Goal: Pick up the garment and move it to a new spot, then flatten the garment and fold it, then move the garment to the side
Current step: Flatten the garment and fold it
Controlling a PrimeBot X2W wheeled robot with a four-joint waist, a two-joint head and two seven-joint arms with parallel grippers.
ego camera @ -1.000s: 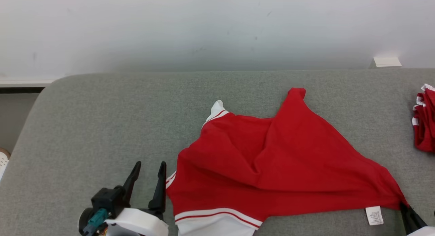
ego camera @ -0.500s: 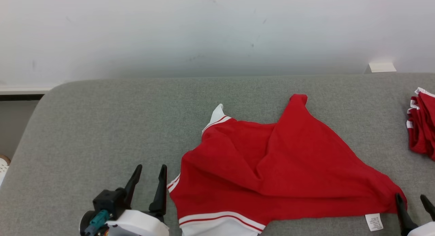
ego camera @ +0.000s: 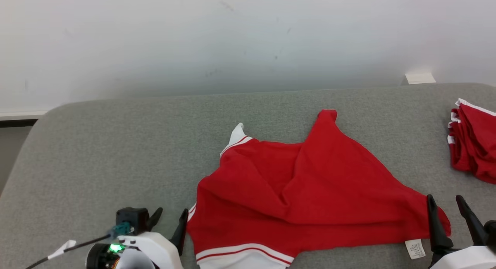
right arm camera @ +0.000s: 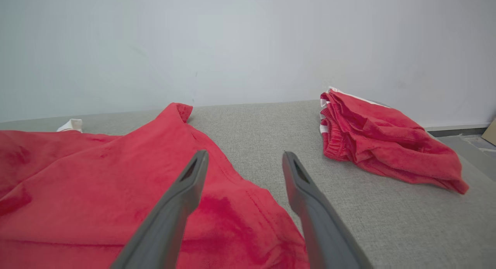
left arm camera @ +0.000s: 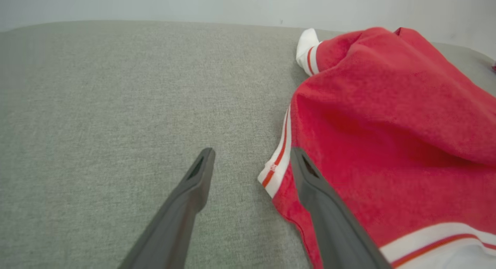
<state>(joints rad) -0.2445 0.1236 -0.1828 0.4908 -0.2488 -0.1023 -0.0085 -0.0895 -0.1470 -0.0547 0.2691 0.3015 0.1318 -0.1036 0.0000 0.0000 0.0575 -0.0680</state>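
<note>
Red garment (ego camera: 310, 199) crumpled on grey cushion (ego camera: 116, 145), left gripper (ego camera: 172, 211) and right gripper (ego camera: 444, 198) agape (gripping nothing)

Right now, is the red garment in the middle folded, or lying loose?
Loose, not folded: the red garment sprawls unevenly on the grey cushion, creased, one layer lapping over another.

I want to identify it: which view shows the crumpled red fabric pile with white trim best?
Right wrist view: the whole crumpled red fabric pile with white trim shows, gathered waistband included. The head view crops it at the picture's right edge.
</note>
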